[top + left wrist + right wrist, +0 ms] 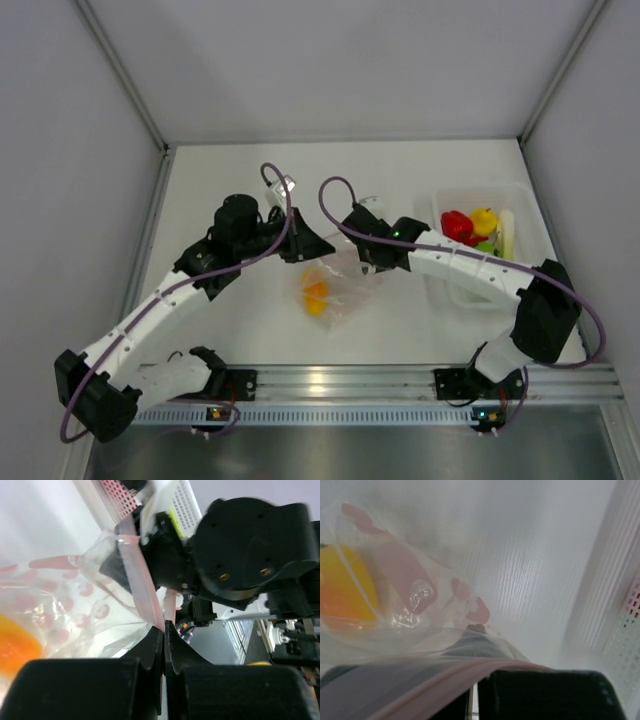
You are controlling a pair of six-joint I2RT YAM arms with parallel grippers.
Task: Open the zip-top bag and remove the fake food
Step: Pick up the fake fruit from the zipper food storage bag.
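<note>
The opening step is in hand. The zip-top bag (343, 282) is sitting near the middle of the desk (230, 180), a little toward the near edge, and both arms are meeting over its far end. The left pincer (164, 630) is pressing its fingers together on the pink zip strip (142, 587) - the left wrist view is showing the film nipped right at the fingertips. The right pincer (366, 256) is gripping the other side of the mouth, and its own camera is showing the strip running across fingers that are closed with only a hairline between them. So each arm is holding one lip of the bag.

An orange-yellow piece (316, 294) of the fake food is lying inside the pouch, toward its near-left end. Other pieces - red, yellow and green (470, 228) - are sitting in the tray (452, 294) by the right edge of the desk.

Whether the zip is parting yet is hard to judge, because the film is crumpled and the views are too close. The next move is likely calling for the two pincers to draw apart, left toward the left edge and right toward the right, keeping both pinches firm so the thin plastic is not slipping out. After that, one pincer is going to have to let go and reach in for the piece.
</note>
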